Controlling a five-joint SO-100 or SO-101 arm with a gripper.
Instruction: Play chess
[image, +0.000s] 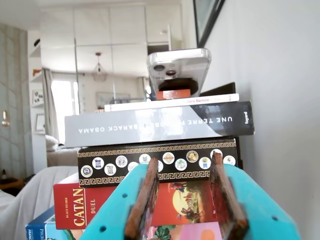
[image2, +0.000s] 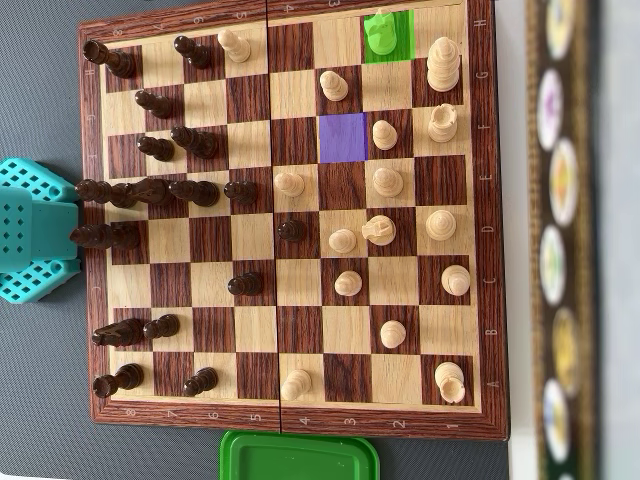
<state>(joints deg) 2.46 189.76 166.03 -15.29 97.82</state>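
Note:
In the overhead view a wooden chessboard (image2: 290, 420) holds dark pieces such as one (image2: 245, 284) on its left half. Light pieces such as one (image2: 348, 283) stand on its right half. One square at the top is marked green, with a piece (image2: 380, 30) standing on it. An empty square (image2: 342, 137) is marked purple. My teal arm (image2: 35, 230) sits off the board's left edge. In the wrist view my gripper (image: 183, 160) is open and empty, raised and facing a stack of boxes, with no chess piece between the jaws.
A green lid (image2: 298, 457) lies at the board's bottom edge. A stack stands beyond the board's right side: a black box with round icons (image: 160, 160), a red Catan box (image: 80, 210), a grey book (image: 160, 124) and a phone (image: 177, 70) on top. A wall is to the right.

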